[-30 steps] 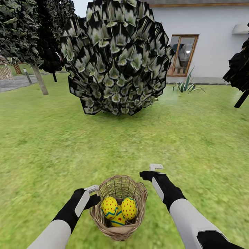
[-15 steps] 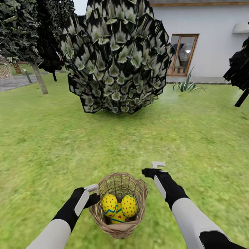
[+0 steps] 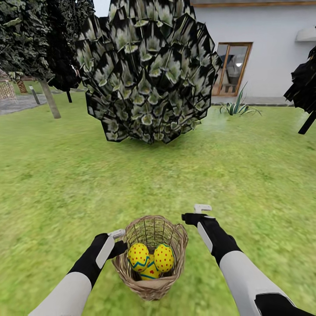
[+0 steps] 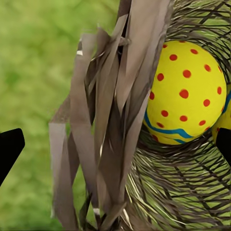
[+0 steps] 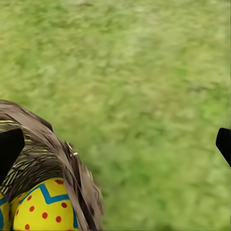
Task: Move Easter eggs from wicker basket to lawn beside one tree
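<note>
on the near lawn [image 3: 66, 175], low between the two arms, the wicker basket [image 3: 151, 287] stands. the left gripper [image 3: 117, 237] sits at the basket's left rim; the left wrist view shows the rim [image 4: 103, 130] running between its dark fingertips, jaws standing wide, so whether they pinch it cannot be told. the right gripper [image 3: 202, 210] hovers just right of the basket, apart from it, fingers spread and holding nothing; judged ready to steady or reach in. count: three eggs [image 3: 150, 260] inside the basket, two on top, one wedged beneath; none on the grass. one grey-trunked tree [image 3: 49, 98] stands far left, a round bush [image 3: 147, 70] straight ahead, a white house [image 3: 263, 57] behind it.
</note>
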Available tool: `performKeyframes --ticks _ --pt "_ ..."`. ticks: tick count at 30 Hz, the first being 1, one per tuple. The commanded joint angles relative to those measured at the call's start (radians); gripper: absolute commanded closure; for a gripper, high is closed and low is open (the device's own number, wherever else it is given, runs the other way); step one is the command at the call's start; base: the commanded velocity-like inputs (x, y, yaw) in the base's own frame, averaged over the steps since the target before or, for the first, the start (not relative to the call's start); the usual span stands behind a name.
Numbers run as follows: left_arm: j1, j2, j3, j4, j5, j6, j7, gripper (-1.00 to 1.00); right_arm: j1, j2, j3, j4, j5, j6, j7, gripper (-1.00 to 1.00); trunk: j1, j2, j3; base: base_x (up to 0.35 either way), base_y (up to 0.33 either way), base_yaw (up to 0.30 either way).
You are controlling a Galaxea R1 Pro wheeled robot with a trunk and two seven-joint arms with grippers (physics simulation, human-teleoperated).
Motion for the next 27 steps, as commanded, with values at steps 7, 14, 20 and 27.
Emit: performKeyframes --ticks 7,14,20,27 --pt "0.0 0.001 0.003 -0.001 0.012 0.003 0.009 -1.0 0.0 -0.009 0.002 -0.001 -0.008 0.004 -0.007 -1.0 0.011 -0.022 -0.01 0.0 0.0 0.0" --pt "0.0 0.003 0.003 0.0 0.011 0.003 0.009 -1.0 0.0 -0.01 0.002 -0.001 -0.008 0.004 -0.007 -1.0 0.011 -0.022 -0.01 0.0 0.0 0.0" --pt "0.0 0.004 0.003 0.019 0.012 0.002 0.009 -1.0 0.0 -0.01 0.002 0.0 -0.008 0.004 -0.007 -1.0 0.011 -0.022 -0.01 0.0 0.0 0.0" --pt "0.0 0.001 0.004 0.053 0.013 -0.001 0.009 -1.0 0.0 -0.01 0.002 0.0 -0.008 0.004 -0.007 -1.0 0.011 -0.022 -0.01 0.0 0.0 0.0"
